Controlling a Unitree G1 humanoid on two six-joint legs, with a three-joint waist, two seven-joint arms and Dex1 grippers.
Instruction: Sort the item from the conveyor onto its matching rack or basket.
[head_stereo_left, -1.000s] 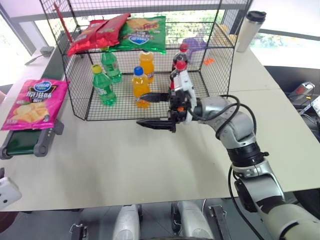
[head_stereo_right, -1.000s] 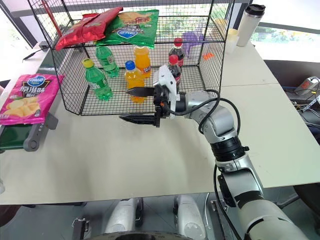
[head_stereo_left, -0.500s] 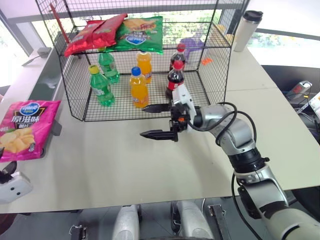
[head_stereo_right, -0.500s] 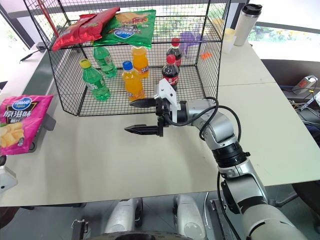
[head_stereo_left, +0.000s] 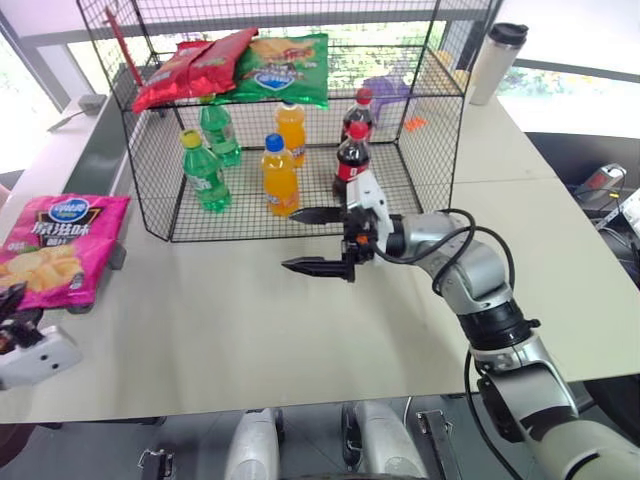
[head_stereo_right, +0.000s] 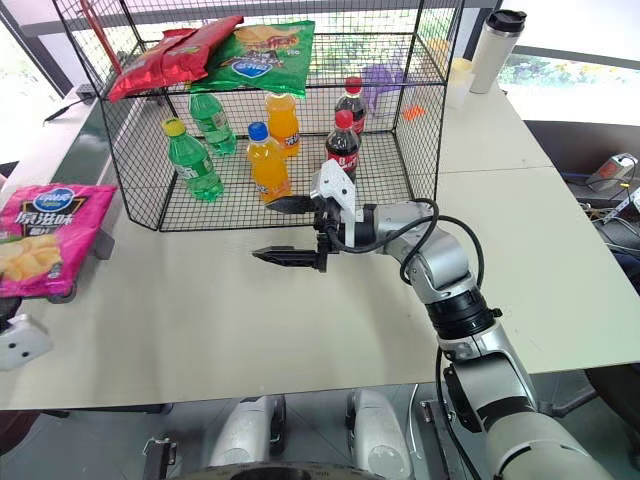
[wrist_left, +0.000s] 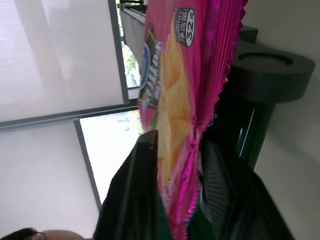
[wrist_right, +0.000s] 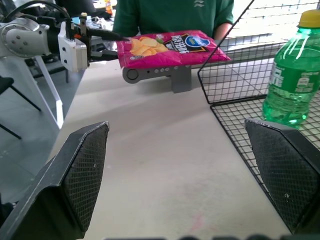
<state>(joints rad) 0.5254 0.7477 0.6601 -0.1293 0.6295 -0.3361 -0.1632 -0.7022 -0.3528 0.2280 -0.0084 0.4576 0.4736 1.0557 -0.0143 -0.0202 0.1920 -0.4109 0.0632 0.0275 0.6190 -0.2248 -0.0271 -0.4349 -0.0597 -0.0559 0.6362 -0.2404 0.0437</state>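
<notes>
The item, a flat magenta-pink crisp bag (head_stereo_left: 60, 245), lies over the end of the conveyor (wrist_right: 155, 74) at the table's left edge. My left gripper (wrist_left: 177, 141) is closing on the bag's near edge, one black finger on each face. The right wrist view also shows the bag (wrist_right: 170, 45) with the left gripper (wrist_right: 107, 35) at its end. My right gripper (head_stereo_left: 292, 240) hangs open with nothing in it above the table, just in front of the black wire rack (head_stereo_left: 440, 130).
The rack's upper shelf holds red snack bags (head_stereo_left: 190, 70) and a green snack bag (head_stereo_left: 285, 65). Green (head_stereo_left: 205, 170), orange (head_stereo_left: 280, 175) and cola (head_stereo_left: 350, 160) bottles stand on its floor. A steel flask (head_stereo_left: 495, 60) stands back right. A person in green (wrist_right: 170, 12) stands beyond the conveyor.
My left gripper has moved forward to the bag's near edge and is closing on it. The right gripper has stayed open and has hardly moved. The camera view has shifted slightly.
</notes>
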